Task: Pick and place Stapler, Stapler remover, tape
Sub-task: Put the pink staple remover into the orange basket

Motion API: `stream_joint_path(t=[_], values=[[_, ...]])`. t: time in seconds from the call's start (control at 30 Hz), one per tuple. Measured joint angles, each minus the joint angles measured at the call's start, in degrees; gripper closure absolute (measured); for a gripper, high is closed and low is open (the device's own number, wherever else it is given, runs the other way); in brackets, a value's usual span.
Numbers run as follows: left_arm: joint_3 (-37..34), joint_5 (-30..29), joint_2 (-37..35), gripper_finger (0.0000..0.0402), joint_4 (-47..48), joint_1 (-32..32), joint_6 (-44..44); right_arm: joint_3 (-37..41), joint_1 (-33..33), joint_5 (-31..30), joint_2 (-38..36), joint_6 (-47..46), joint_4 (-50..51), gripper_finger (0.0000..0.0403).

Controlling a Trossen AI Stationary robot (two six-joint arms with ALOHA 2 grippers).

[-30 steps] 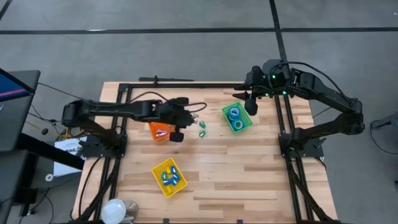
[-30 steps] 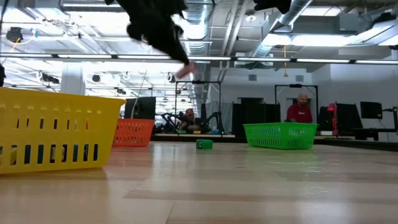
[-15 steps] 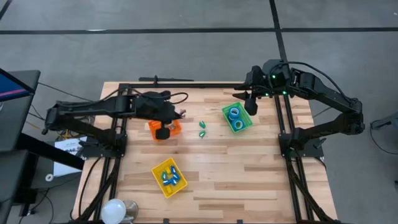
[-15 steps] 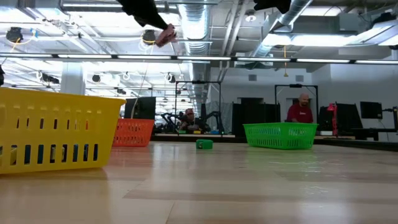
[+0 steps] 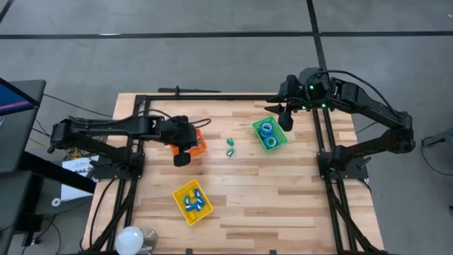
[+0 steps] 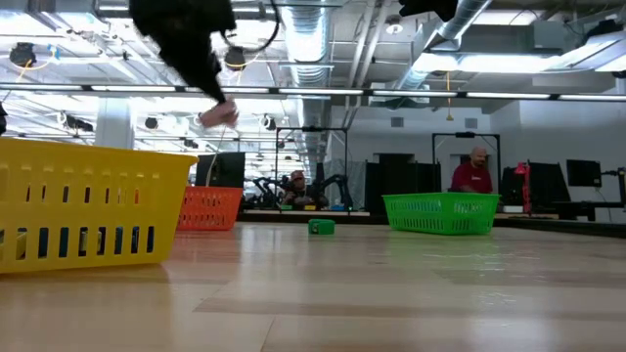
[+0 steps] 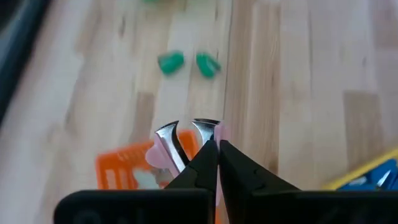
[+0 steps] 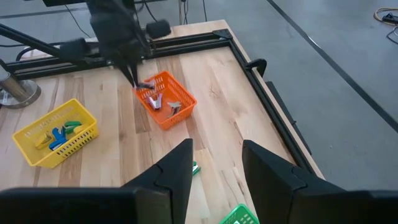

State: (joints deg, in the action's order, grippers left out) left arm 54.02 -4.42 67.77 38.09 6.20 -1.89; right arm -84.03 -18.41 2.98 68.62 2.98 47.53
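Note:
My left gripper (image 5: 182, 157) is shut on a pink staple remover (image 7: 163, 148) with silver claws, just above the orange bin (image 5: 195, 144). It also shows in the low view (image 6: 210, 98) and the right wrist view (image 8: 134, 78). The orange bin holds other small removers (image 8: 165, 106). My right gripper (image 8: 217, 168) is open and empty above the green bin (image 5: 270, 133), which holds blue tape rolls (image 5: 267, 129). Two small green oblong pieces (image 5: 230, 146) lie on the table between the orange and green bins. My left gripper pinches the staple remover by its pink body (image 7: 219, 132) between its two fingertips. The fingers slant down from above. The silver claws (image 7: 169, 132) stick out past the fingertips. The remover hangs lifted clear over the orange bin (image 8: 169, 99).
A yellow bin (image 5: 192, 202) with blue and green pieces stands near the front left. A metal frame (image 5: 212, 97) runs round the table's far and side edges. A white round object (image 5: 131, 239) sits at the front left corner. Bare wood lies at the front right.
My left gripper has carried the pink remover toward the table's left edge, from beside the orange bin to over it. It first rose, then came down again. It stayed shut on the remover.

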Motion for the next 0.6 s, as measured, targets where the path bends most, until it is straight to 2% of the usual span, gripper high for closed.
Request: stream_joint_path(t=[0.4, 0.6], values=[[-10.13, -0.80, 0.04, 0.0399, -0.01, 0.44, 0.72, 0.00, 0.01, 0.00, 0.00, 0.00, 0.00, 0.0272], [-11.66, -7.90, 0.07, 0.0399, -0.01, 2.41, -0.24, 0.00, 0.02, 0.00, 0.00, 0.00, 0.00, 0.0272]])
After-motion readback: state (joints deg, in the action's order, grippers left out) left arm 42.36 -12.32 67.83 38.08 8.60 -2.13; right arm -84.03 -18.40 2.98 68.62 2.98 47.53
